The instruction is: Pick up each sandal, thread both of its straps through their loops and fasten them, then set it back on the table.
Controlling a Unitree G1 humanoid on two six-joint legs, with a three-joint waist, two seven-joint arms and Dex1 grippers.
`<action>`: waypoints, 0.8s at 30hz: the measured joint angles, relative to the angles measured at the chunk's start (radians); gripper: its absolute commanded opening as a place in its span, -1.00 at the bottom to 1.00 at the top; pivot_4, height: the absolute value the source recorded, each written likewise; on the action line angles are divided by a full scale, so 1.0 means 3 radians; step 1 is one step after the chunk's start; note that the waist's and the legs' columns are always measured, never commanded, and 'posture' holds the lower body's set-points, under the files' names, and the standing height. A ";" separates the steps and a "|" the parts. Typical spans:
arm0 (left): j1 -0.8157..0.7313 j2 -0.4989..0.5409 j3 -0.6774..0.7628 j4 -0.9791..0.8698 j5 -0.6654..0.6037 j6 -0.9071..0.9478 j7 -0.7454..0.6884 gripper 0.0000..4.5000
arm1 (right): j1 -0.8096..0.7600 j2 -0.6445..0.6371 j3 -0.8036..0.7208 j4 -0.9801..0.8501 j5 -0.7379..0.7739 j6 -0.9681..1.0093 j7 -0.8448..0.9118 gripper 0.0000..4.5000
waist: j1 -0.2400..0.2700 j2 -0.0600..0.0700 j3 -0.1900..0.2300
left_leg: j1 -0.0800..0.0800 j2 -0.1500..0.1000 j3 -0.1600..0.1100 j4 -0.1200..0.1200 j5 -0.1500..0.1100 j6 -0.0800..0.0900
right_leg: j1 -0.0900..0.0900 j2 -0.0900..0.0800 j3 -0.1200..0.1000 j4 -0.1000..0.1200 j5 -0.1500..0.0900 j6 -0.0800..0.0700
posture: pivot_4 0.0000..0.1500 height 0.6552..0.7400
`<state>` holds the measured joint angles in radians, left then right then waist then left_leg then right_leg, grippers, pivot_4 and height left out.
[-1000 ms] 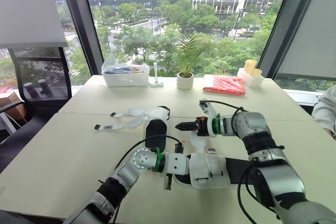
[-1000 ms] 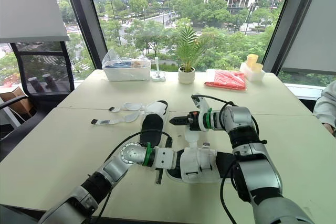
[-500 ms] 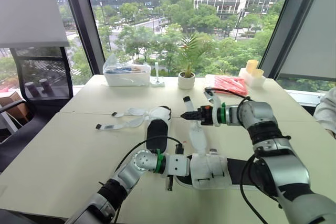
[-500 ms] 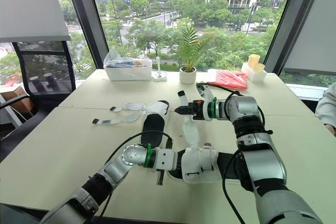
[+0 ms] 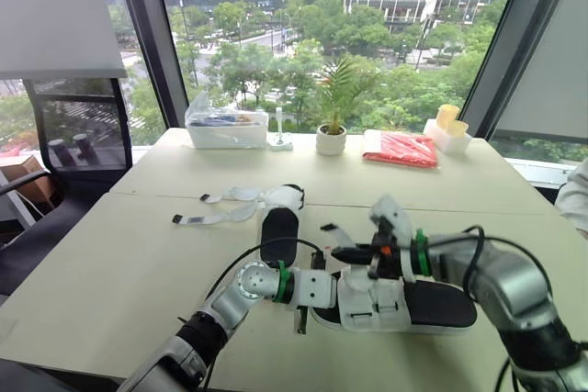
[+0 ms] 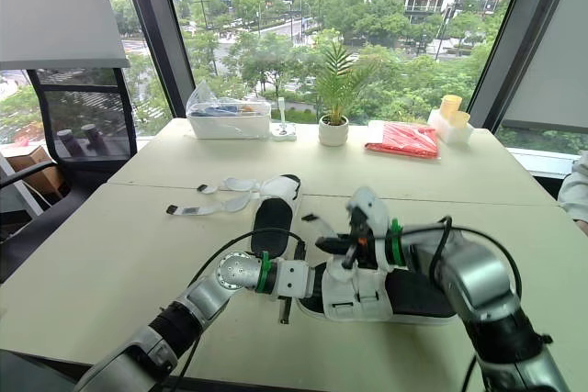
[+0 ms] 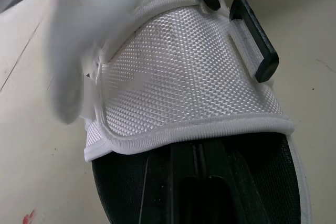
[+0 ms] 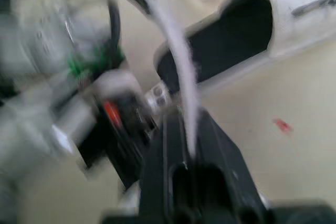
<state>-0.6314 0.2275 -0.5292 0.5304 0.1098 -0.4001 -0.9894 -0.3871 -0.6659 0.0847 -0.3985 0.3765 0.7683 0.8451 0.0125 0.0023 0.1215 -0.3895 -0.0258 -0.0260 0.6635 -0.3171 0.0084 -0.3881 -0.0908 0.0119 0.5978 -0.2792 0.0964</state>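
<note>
A white sandal with a black sole (image 5: 404, 305) lies on the table (image 5: 110, 263) near the front edge. My left gripper (image 5: 310, 289) is shut on its toe end, and the left wrist view shows the white mesh upper (image 7: 184, 77) close up. Just above that upper, my right gripper (image 5: 349, 252) is shut on the sandal's loose white strap (image 5: 335, 232); the strap (image 8: 181, 72) runs out from between the fingers in the right wrist view. The second sandal (image 5: 278, 225) lies further back, its undone straps (image 5: 220, 218) spread to the left.
Along the far edge stand a clear bag of items (image 5: 223, 126), a small potted plant (image 5: 331, 140), a red packet (image 5: 400, 149) and yellow cups (image 5: 447, 121). An office chair (image 5: 64, 144) stands at the left. A person's sleeve (image 5: 574, 195) shows at the right edge.
My right gripper shut on the loose strap, lifted it up and away, then brought it back down close over the sandal's upper. The left gripper kept its hold.
</note>
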 measured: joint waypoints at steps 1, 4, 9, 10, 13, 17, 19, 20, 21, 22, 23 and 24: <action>-0.0002 0.0001 0.0000 0.0003 0.0000 -0.0003 -0.0003 -1.00 | 0.0099 0.0000 0.0036 -0.0044 -0.0104 -0.0263 -0.0023 -0.99 | -0.0001 -0.0002 0.0001 | 0.0000 0.0000 0.0000 0.0000 0.0000 0.0000 | 0.0001 0.0000 0.0000 0.0000 0.0000 0.0000 | 1.00 0.94; -0.0003 -0.0001 -0.0001 0.0008 0.0000 -0.0006 -0.0005 -1.00 | 0.0279 0.0002 0.0070 -0.0101 -0.0427 -0.0962 -0.0129 -0.99 | 0.0002 -0.0007 0.0001 | 0.0001 0.0000 0.0000 0.0000 0.0001 0.0000 | 0.0000 0.0000 -0.0001 0.0000 0.0000 0.0000 | 1.00 0.94; -0.0001 -0.0001 -0.0003 0.0014 0.0000 -0.0015 -0.0009 -1.00 | 0.0604 0.0011 0.0080 -0.0098 -0.0866 -0.1833 -0.0318 -0.99 | 0.0003 -0.0015 -0.0001 | 0.0001 0.0000 0.0000 0.0000 0.0002 0.0000 | 0.0002 0.0000 -0.0001 0.0000 0.0000 0.0001 | 1.00 0.94; 0.0000 -0.0001 -0.0004 0.0014 0.0000 -0.0015 -0.0009 -1.00 | 0.0680 0.0021 0.0075 -0.0102 -0.0919 -0.1942 -0.0359 -0.99 | 0.0004 -0.0017 -0.0002 | 0.0002 0.0000 0.0000 0.0000 0.0002 0.0000 | 0.0002 0.0001 -0.0001 0.0000 0.0000 0.0001 | 1.00 0.94; 0.0001 -0.0001 -0.0004 0.0016 0.0000 -0.0018 -0.0009 -1.00 | 0.0982 0.0013 0.0052 -0.0127 -0.1084 -0.2268 -0.0440 -0.99 | 0.0004 -0.0018 -0.0002 | 0.0002 0.0000 -0.0001 0.0000 0.0002 0.0000 | 0.0003 0.0001 -0.0002 0.0000 0.0000 0.0000 | 1.00 0.94; 0.0000 0.0000 -0.0004 0.0026 0.0000 -0.0024 -0.0007 -1.00 | 0.1340 -0.0013 -0.0089 -0.0222 -0.1206 -0.2571 -0.0510 -0.99 | 0.0004 -0.0018 -0.0002 | 0.0005 0.0000 -0.0001 0.0000 0.0002 0.0001 | 0.0007 0.0001 -0.0002 0.0000 0.0000 0.0001 | 1.00 0.94; 0.0000 0.0003 -0.0003 0.0034 0.0000 -0.0028 -0.0008 -1.00 | 0.1458 -0.0080 -0.0151 -0.0261 -0.1254 -0.2738 -0.0510 -0.99 | 0.0003 -0.0019 -0.0002 | 0.0010 0.0000 -0.0001 0.0000 0.0002 0.0001 | 0.0011 0.0002 -0.0002 0.0000 0.0000 0.0000 | 1.00 0.94; -0.0002 0.0002 -0.0004 0.0041 0.0000 -0.0029 -0.0008 -1.00 | 0.1502 -0.0107 -0.0184 -0.0258 -0.1285 -0.2828 -0.0505 -0.99 | 0.0003 -0.0020 -0.0002 | 0.0013 0.0000 -0.0001 0.0000 0.0002 0.0001 | 0.0015 0.0002 -0.0002 0.0000 0.0000 0.0000 | 1.00 0.94; -0.0003 0.0001 -0.0004 0.0046 0.0000 -0.0030 -0.0007 -1.00 | 0.1542 -0.0158 -0.0192 -0.0257 -0.1320 -0.2934 -0.0490 -0.99 | 0.0003 -0.0021 -0.0002 | 0.0016 0.0000 -0.0001 0.0000 0.0002 0.0001 | 0.0018 0.0002 -0.0002 -0.0001 0.0000 0.0000 | 1.00 0.94; -0.0005 0.0000 -0.0004 0.0052 0.0000 -0.0032 -0.0007 -1.00 | 0.1591 -0.0211 -0.0196 -0.0256 -0.1357 -0.3070 -0.0470 -0.99 | 0.0003 -0.0023 0.0000 | 0.0020 0.0000 -0.0001 0.0000 0.0002 0.0001 | 0.0024 0.0002 -0.0002 -0.0002 0.0000 0.0000 | 1.00 0.94; -0.0005 0.0000 -0.0004 0.0059 0.0000 -0.0034 -0.0008 -1.00 | 0.1628 -0.0230 -0.0196 -0.0253 -0.1384 -0.3165 -0.0457 -0.87 | 0.0003 -0.0026 0.0002 | 0.0027 0.0001 -0.0001 -0.0001 0.0002 0.0001 | 0.0029 0.0003 -0.0003 -0.0002 -0.0001 0.0001 | 1.00 0.94; -0.0006 0.0000 -0.0004 0.0066 0.0000 -0.0035 -0.0008 -1.00 | 0.1657 -0.0243 -0.0194 -0.0246 -0.1418 -0.3272 -0.0444 -0.74 | 0.0003 -0.0027 0.0003 | 0.0035 0.0001 -0.0001 -0.0002 0.0002 0.0001 | 0.0038 0.0003 -0.0003 -0.0003 -0.0001 0.0001 | 1.00 0.94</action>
<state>-0.6334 0.2276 -0.5305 0.5504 0.1098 -0.4106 -0.9917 0.1098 -0.7388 0.0265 -0.4723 -0.0490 -0.2133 0.7120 0.0133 -0.0059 0.1225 -0.3791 -0.0254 -0.0264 0.6629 -0.3166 0.0087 -0.3768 -0.0899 0.0111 0.5967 -0.2795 0.0966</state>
